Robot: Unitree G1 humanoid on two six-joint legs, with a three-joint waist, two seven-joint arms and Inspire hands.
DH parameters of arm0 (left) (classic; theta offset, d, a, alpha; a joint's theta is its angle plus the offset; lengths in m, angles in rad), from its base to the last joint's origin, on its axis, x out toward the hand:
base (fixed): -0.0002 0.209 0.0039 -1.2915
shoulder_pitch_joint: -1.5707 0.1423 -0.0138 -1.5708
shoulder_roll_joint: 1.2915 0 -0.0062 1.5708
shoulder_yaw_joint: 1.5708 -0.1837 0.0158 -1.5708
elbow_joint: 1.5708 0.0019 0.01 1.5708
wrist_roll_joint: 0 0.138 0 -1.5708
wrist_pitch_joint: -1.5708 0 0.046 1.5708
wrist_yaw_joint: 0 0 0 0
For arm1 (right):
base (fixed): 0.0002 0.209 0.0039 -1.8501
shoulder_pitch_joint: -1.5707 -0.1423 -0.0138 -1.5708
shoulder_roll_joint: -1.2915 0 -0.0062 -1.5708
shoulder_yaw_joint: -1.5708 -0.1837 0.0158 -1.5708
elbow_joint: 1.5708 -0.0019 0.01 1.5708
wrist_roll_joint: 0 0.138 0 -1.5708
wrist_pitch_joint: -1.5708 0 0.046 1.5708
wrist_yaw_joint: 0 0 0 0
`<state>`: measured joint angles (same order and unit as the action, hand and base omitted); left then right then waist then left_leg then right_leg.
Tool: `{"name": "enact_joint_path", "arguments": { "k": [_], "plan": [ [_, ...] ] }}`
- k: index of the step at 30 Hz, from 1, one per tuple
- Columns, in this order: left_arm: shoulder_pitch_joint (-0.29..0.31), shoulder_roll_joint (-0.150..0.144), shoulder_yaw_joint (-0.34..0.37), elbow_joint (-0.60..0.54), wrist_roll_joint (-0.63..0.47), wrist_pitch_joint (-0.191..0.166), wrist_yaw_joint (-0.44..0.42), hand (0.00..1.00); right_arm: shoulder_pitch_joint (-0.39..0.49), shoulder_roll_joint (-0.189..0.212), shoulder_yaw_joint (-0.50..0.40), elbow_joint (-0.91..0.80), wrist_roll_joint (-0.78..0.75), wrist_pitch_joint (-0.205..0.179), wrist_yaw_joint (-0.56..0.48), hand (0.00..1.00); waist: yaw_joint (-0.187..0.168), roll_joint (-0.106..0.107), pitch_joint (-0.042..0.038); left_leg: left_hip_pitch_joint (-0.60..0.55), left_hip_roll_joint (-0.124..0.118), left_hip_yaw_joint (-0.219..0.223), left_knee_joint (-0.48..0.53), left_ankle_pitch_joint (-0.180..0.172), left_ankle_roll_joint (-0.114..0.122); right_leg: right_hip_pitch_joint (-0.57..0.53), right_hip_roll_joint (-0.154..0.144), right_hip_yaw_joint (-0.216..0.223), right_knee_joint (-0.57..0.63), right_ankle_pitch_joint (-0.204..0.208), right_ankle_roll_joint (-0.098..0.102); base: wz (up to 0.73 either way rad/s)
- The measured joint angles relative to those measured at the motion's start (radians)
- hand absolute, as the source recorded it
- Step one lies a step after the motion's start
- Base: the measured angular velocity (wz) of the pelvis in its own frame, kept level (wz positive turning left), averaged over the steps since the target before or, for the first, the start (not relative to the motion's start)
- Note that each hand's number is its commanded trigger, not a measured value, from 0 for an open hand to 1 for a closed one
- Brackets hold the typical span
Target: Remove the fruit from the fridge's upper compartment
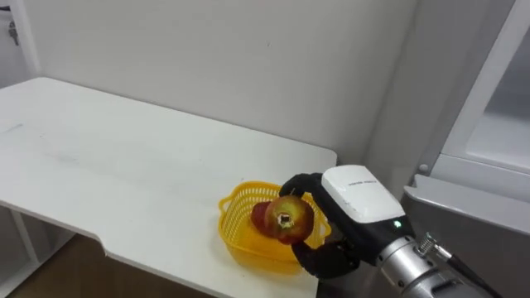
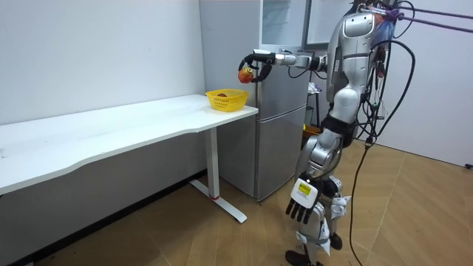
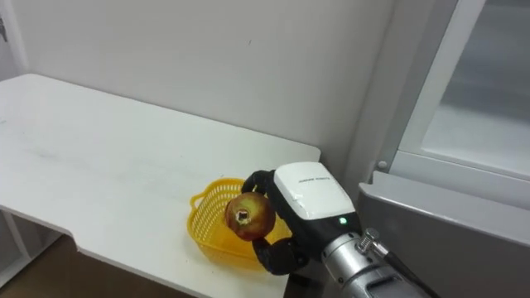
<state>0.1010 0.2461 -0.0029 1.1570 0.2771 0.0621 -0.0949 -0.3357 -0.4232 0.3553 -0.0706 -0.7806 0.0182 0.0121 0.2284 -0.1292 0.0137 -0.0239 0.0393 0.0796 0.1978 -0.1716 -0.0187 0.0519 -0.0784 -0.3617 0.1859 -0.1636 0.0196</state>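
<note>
A red-yellow apple (image 1: pixel 286 219) sits in my right hand (image 1: pixel 356 199), whose dark fingers curl round it, just above a yellow basket (image 1: pixel 236 236). The basket stands on the white table (image 1: pixel 124 157), at the end nearest the fridge. In the room view the apple (image 2: pixel 244 74) hangs above and slightly right of the basket (image 2: pixel 227 100), with my right arm stretched out level from the fridge side. My left hand (image 2: pixel 301 199) hangs low by my leg, fingers relaxed and holding nothing.
The grey fridge (image 2: pixel 281 140) stands right beside the table's end, its upper compartment (image 1: pixel 497 124) showing white inside at my right. A white wall (image 1: pixel 248 58) runs behind the table. I stand on the wood floor in front of the fridge.
</note>
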Motion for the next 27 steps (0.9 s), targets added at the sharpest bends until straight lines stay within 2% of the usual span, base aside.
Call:
{"name": "enact_joint_path", "arguments": {
  "k": [17,22,23,24,25,27],
  "plan": [
    [0.001,-0.003,-0.001,-0.04,0.0,0.003,0.026,0.0,-0.039,0.0,-0.029,0.06,0.044,0.005,0.0,1.0,-0.006,0.01,0.0075,-0.02,0.0,-0.003,0.019,-0.002,0.002,-0.003,-0.005,-0.024,0.0,0.0,0.0,0.03],
    [0.001,-0.004,-0.002,-0.042,0.0,0.005,0.026,0.0,-0.039,0.001,-0.029,0.06,0.047,0.006,0.0,1.0,-0.004,0.014,0.0051,-0.02,0.0,-0.003,0.024,-0.002,0.002,-0.003,-0.005,-0.025,0.001,0.0,0.0,0.0],
    [0.002,-0.004,-0.002,-0.043,0.0,0.006,0.026,0.0,-0.039,0.001,-0.029,0.06,0.047,0.006,0.0,0.85,-0.004,0.014,0.0046,-0.02,0.0,-0.003,0.024,-0.002,0.002,-0.003,-0.005,-0.025,0.001,0.0,0.0,0.0],
    [0.002,-0.004,-0.002,-0.047,0.0,0.009,0.026,0.0,-0.039,0.001,-0.029,0.06,0.047,0.007,0.001,0.39,-0.004,0.015,0.0035,-0.02,0.0,-0.002,0.024,-0.002,0.002,-0.003,-0.006,-0.024,0.001,0.0,0.0,0.0],
    [0.003,-0.004,-0.002,-0.051,0.0,0.014,0.026,0.0,-0.039,0.001,-0.029,0.06,0.047,0.01,0.001,0.02,-0.004,0.017,0.0022,-0.02,0.0,-0.002,0.024,-0.002,0.002,-0.002,-0.006,-0.024,0.002,0.0,0.0,0.0],
    [0.005,-0.004,-0.001,-0.06,0.0,0.02,0.027,0.0,-0.039,0.001,-0.029,0.06,0.047,0.018,0.002,0.0,-0.003,0.02,0.0009,-0.02,0.0,-0.002,0.024,-0.002,0.002,-0.002,-0.006,-0.024,0.002,0.0,0.0,0.0]
  ]
}}
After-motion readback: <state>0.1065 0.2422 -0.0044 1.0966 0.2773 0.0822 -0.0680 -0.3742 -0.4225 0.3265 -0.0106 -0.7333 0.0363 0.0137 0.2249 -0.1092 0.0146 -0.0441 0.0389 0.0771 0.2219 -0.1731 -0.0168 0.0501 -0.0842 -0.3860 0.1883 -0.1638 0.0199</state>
